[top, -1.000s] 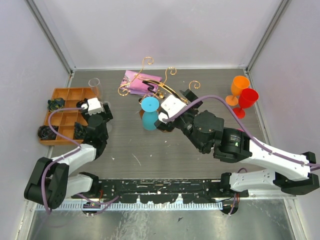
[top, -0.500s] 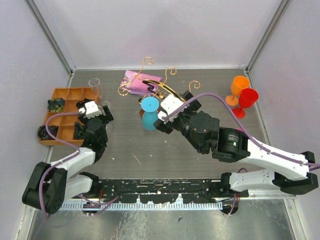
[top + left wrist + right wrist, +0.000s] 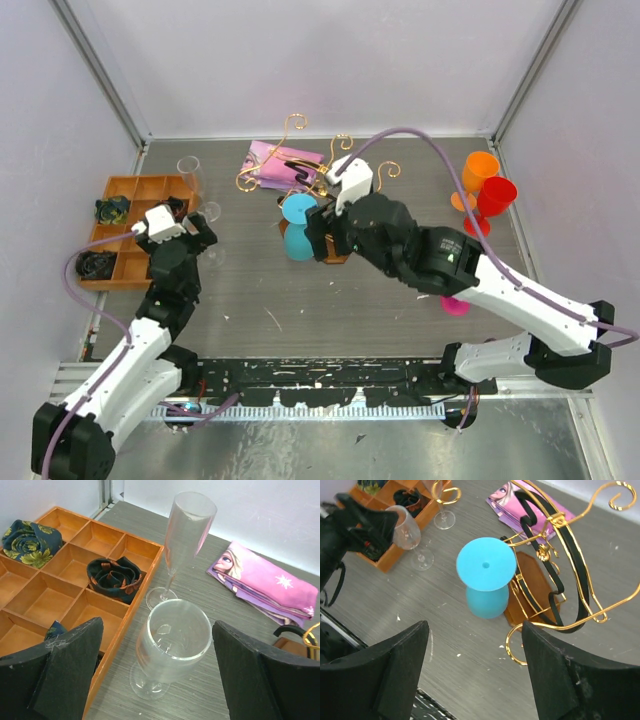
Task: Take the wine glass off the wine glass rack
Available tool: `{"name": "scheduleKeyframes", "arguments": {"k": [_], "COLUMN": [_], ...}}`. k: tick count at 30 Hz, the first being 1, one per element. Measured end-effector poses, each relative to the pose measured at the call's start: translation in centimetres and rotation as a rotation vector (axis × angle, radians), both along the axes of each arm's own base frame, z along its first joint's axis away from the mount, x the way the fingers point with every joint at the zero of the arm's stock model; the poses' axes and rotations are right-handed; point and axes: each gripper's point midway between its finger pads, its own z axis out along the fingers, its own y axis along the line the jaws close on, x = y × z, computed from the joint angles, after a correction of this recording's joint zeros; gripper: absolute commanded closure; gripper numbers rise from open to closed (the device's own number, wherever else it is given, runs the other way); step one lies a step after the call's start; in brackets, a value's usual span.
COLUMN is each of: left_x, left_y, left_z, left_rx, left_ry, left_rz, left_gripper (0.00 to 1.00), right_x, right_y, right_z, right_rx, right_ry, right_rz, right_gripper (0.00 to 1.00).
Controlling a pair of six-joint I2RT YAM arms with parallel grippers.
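Observation:
The gold wire wine glass rack (image 3: 330, 170) stands on its brown wooden base at the back middle of the table. It also shows in the right wrist view (image 3: 560, 555). A blue wine glass (image 3: 298, 225) is upside down, foot up, at the rack's near-left rail ends; the right wrist view shows it (image 3: 487, 577) from above. I cannot tell whether it hangs or rests on the table. My right gripper (image 3: 320, 240) is open and empty, high above the glass (image 3: 477, 675). My left gripper (image 3: 192, 230) is open, its fingers either side of a clear wine glass (image 3: 172, 640) without touching it.
An orange compartment tray (image 3: 125, 235) with rolled cloths lies at the left. A clear flute (image 3: 187, 530) stands beside it. A pink folded cloth (image 3: 280, 162) lies behind the rack. Orange (image 3: 478, 175) and red (image 3: 495, 200) glasses stand at the right. A pink object (image 3: 455, 305) shows under my right arm.
My right arm has come down a little over the rack, its gripper now looking down on the blue glass. My left arm has drawn back and left a little. The blue glass has not moved.

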Motion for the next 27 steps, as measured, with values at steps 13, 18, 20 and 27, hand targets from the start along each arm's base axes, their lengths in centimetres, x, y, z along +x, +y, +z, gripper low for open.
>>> {"name": "scheduleKeyframes", "arguments": {"k": [13, 18, 20, 27], "left_x": [-3.0, -3.9, -4.0, -4.1], "left_y": [-0.6, -1.1, -1.3, -2.2], "left_z": [4.7, 6.2, 6.4, 6.1], "left_rx": [-0.094, -0.118, -0.125, -0.156], "left_ry": [0.067, 0.08, 0.089, 0.132], "left_rz": [-0.06, -0.101, -0.114, -0.149], "left_gripper": [0.04, 0.04, 0.05, 0.05], "right_x": [7.0, 7.6, 7.7, 8.2], "right_y": [-1.9, -0.4, 0.4, 1.8], "right_z": [-4.5, -6.8, -7.1, -7.9], "right_rx": [0.269, 0.302, 0.32, 0.359], "right_ry": [0.419, 0.537, 0.564, 0.614], "right_rz": [-0.122, -0.082, -0.056, -0.006], "right_gripper": [0.37, 0.41, 0.43, 0.51]}}
